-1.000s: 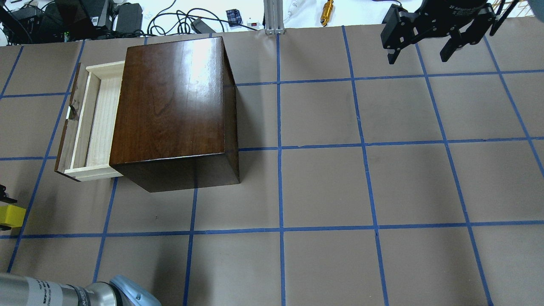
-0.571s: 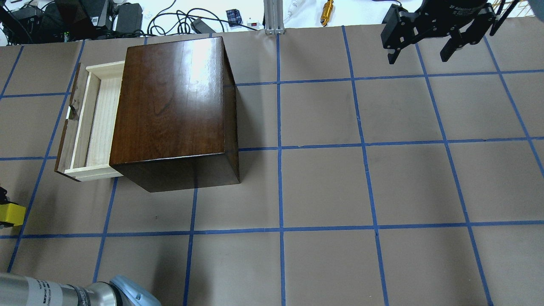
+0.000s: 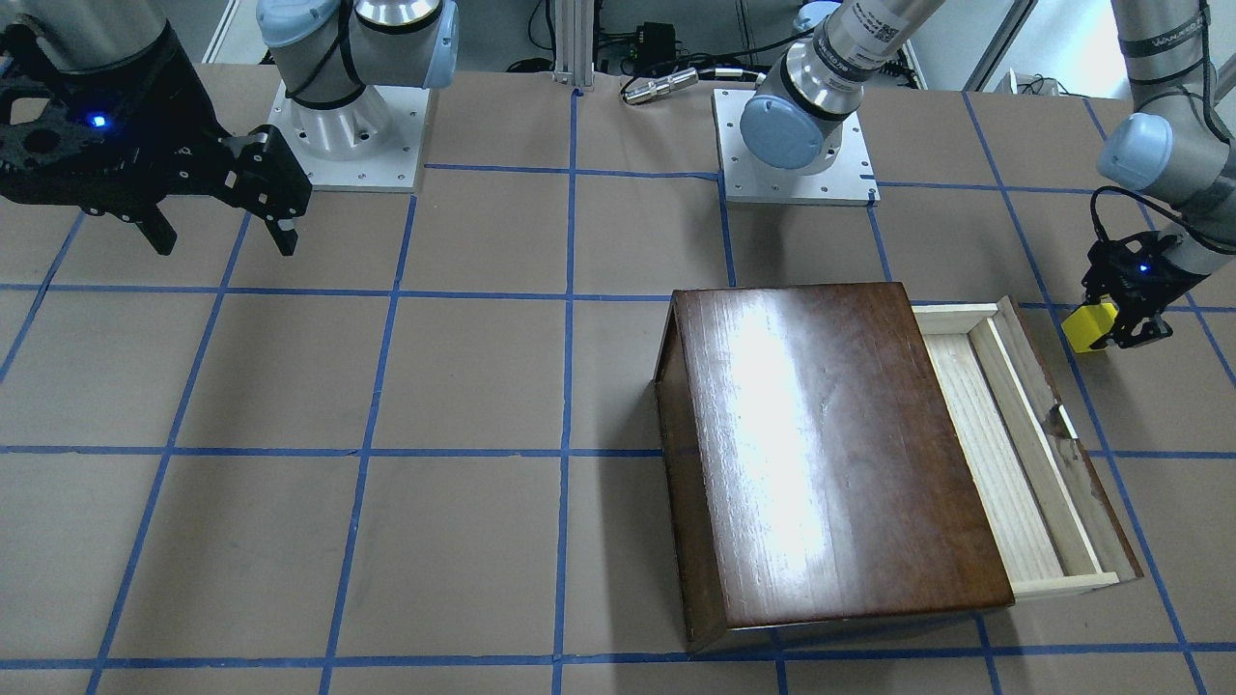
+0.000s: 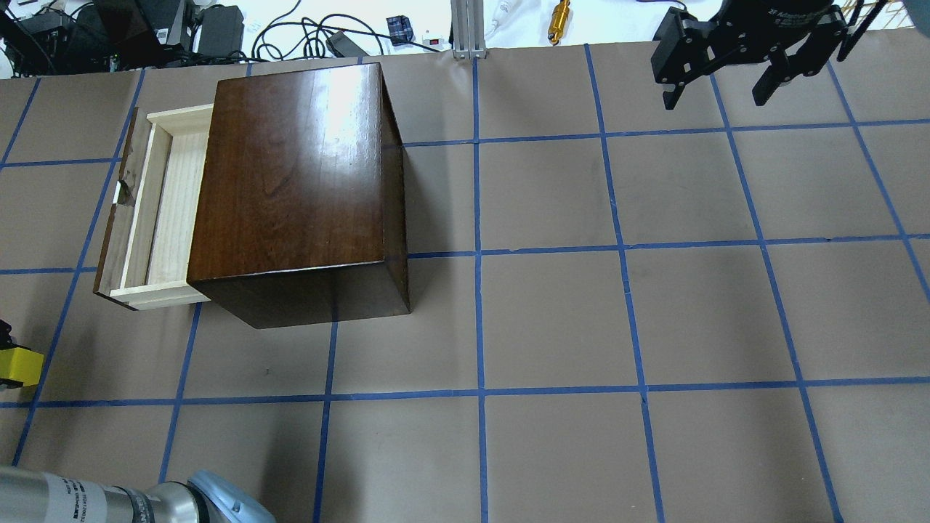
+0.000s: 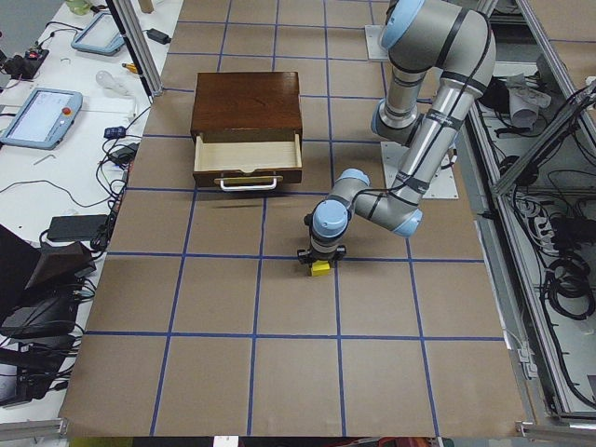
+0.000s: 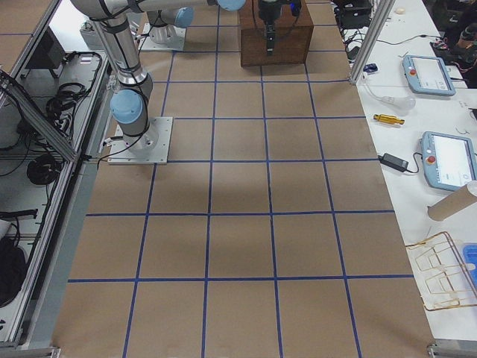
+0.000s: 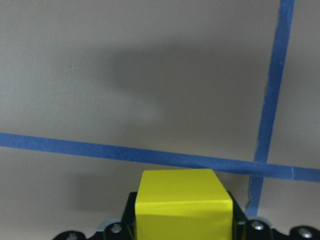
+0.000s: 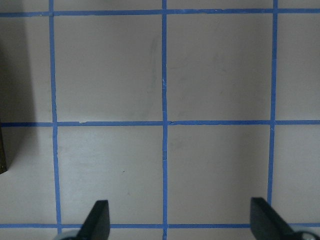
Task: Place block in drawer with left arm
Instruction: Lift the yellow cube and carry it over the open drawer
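My left gripper (image 3: 1125,314) is shut on the small yellow block (image 3: 1089,326) and holds it low over the table, to the robot-side of the drawer's corner. The block also shows at the left edge of the overhead view (image 4: 18,365), in the left side view (image 5: 320,267) and between the jaws in the left wrist view (image 7: 184,210). The pale wooden drawer (image 3: 995,463) stands pulled open from the dark brown box (image 3: 830,454), and its tray (image 4: 171,211) is bare. My right gripper (image 3: 224,241) is open and empty far across the table (image 4: 714,100).
The table is brown paper with a grid of blue tape (image 4: 479,254). The drawer's dark front panel with a metal handle (image 5: 249,183) faces the left end of the table. Cables and gear lie beyond the far edge (image 4: 305,33).
The left gripper has closed on the yellow block. The right gripper, box and drawer have not moved.
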Robot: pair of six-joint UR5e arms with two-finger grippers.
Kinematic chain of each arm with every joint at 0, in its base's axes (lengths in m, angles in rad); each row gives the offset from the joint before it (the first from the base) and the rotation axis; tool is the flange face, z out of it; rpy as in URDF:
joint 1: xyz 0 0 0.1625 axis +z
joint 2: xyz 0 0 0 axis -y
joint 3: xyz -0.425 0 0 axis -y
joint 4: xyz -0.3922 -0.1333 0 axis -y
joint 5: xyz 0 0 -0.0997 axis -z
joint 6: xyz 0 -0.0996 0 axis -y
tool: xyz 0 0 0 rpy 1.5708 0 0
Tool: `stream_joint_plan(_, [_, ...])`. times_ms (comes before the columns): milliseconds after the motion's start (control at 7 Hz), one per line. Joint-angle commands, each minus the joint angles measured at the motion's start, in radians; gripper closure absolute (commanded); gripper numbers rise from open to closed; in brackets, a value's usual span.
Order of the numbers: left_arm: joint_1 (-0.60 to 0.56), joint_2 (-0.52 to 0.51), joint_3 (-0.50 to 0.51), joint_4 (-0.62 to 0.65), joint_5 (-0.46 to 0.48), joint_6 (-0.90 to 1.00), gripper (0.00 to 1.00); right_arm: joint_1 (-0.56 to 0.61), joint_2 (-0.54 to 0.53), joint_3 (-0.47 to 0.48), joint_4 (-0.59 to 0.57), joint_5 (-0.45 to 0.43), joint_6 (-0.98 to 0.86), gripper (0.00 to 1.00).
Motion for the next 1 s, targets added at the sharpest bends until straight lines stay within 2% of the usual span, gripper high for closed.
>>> stream_joint_plan(0, [0.0, 0.024, 0.005, -0.007, 0.007, 0.015, 0.96, 0.0, -0.001, 0.0, 0.0, 0.0, 0.0, 0.0])
stream_joint_plan(143, [-0.001, 0.036, 0.008, -0.01, 0.006, 0.016, 0.99, 0.0, -0.001, 0.0, 0.0, 0.0, 0.0, 0.0])
stream_joint_plan(571, [-0.03, 0.119, 0.06, -0.044, -0.019, 0.009, 1.0, 0.0, -0.001, 0.0, 0.0, -0.001, 0.0, 0.0])
stream_joint_plan(857, [-0.125, 0.177, 0.252, -0.34, -0.022, -0.039, 1.0, 0.0, -0.001, 0.0, 0.0, -0.001, 0.0, 0.0])
